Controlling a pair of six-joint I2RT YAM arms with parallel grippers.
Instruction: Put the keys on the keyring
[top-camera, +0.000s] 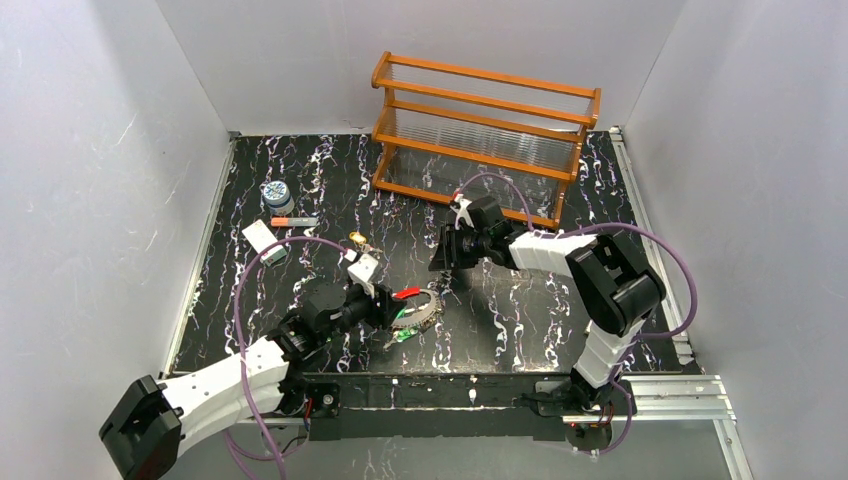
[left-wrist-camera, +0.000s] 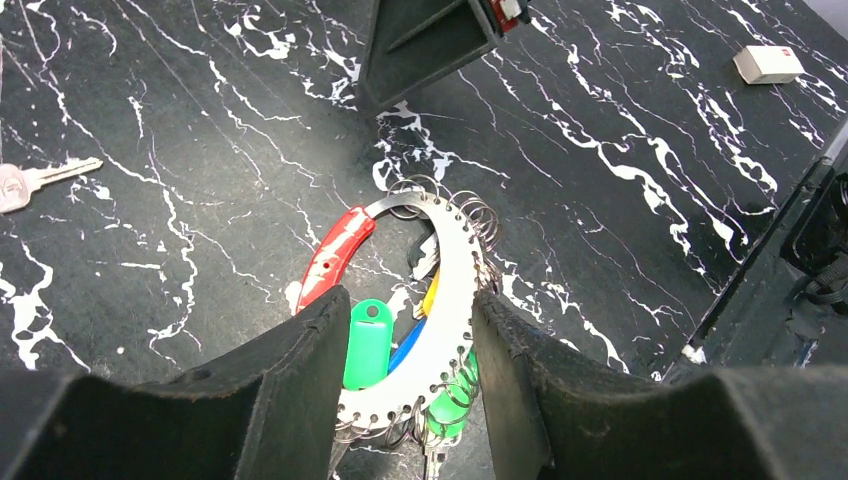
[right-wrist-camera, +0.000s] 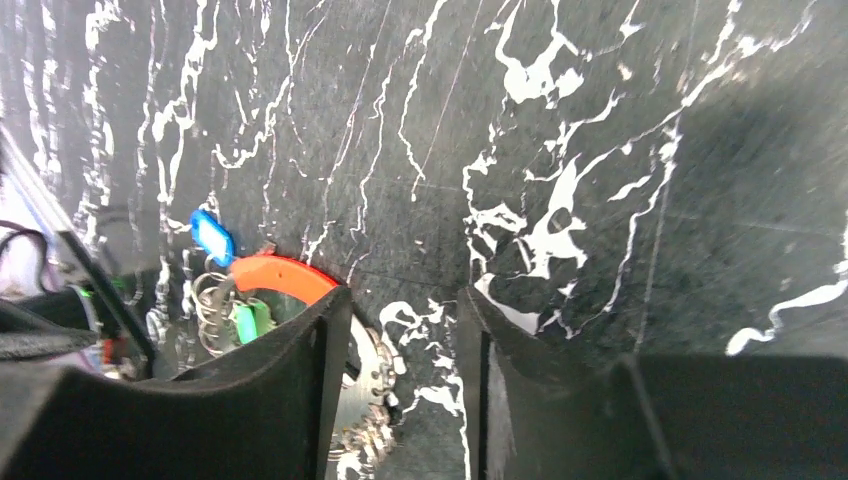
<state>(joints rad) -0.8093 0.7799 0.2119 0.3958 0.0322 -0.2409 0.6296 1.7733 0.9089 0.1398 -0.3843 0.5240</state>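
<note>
Item: keyring (left-wrist-camera: 452, 262), mid-table (left-wrist-camera: 200, 100), already carrying green, blue and yellow keys (left-wrist-camera: 367, 342).
Left gripper (left-wrist-camera: 408, 310): jaws part open above the table, the ring lying beyond the fingertips.
Right gripper (right-wrist-camera: 405, 298): about half open, empty.
Step in hand: probably hovering near the ring.
Next: you likely need a precise pinch on the loose key (left-wrist-camera: 40, 178), which lies well apart.

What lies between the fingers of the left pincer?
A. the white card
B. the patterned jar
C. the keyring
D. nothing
D: in the left wrist view, the white band of the keyring lies beyond the fingers of the left pincer, not between them.
</note>
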